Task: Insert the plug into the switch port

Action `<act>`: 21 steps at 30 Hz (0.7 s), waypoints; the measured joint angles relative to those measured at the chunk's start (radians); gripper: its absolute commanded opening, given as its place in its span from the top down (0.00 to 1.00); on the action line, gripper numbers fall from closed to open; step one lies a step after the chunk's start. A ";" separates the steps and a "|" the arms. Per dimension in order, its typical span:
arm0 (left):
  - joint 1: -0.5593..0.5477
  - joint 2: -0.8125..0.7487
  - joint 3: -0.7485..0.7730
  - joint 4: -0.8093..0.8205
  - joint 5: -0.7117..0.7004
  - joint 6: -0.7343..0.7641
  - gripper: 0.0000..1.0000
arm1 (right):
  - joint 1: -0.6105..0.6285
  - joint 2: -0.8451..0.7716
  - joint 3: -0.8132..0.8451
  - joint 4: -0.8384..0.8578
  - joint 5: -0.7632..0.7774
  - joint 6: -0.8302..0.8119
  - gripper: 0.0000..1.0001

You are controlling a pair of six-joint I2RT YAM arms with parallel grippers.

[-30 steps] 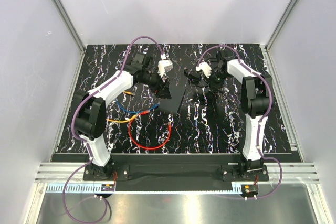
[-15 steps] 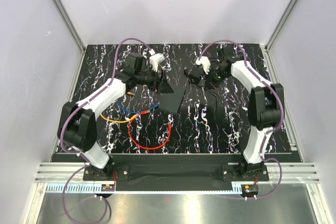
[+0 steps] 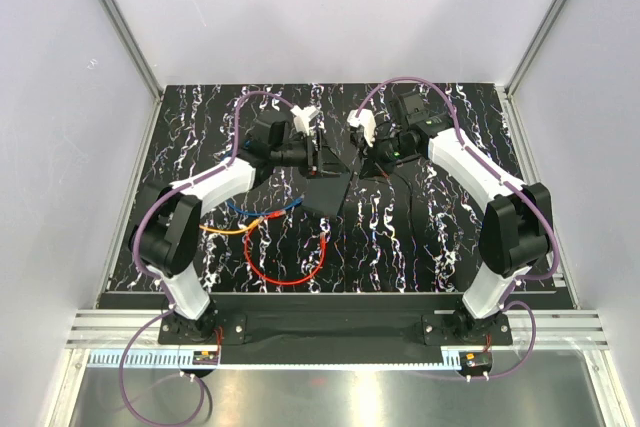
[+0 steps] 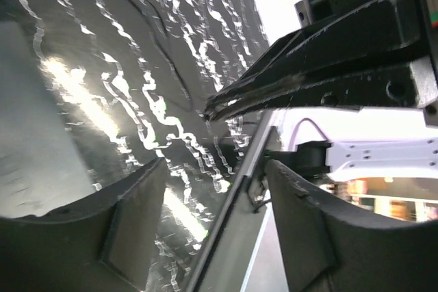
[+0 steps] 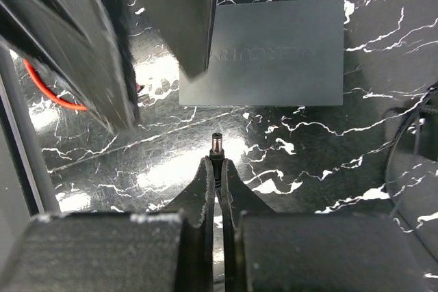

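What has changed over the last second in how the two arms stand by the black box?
The right gripper, shut on the plug, swung left toward the black box. The left gripper, open, rose slightly. The box and the red cable stayed put.

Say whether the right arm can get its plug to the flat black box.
Probably yes: the metal-tipped plug in the right gripper points at the flat matte black box, bare tabletop between; the left gripper crowds one end.

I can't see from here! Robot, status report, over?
Right gripper shut on plug. Left gripper open by the box. Plug aimed at box, not in. Nothing between.
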 measured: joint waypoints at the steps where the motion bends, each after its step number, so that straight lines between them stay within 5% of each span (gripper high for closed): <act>1: -0.005 0.011 -0.003 0.019 0.004 -0.027 0.41 | 0.001 0.000 -0.006 0.005 0.000 0.008 1.00; 21: -0.026 0.086 -0.013 0.138 0.020 -0.187 0.67 | 0.037 -0.047 -0.053 0.041 -0.024 0.061 1.00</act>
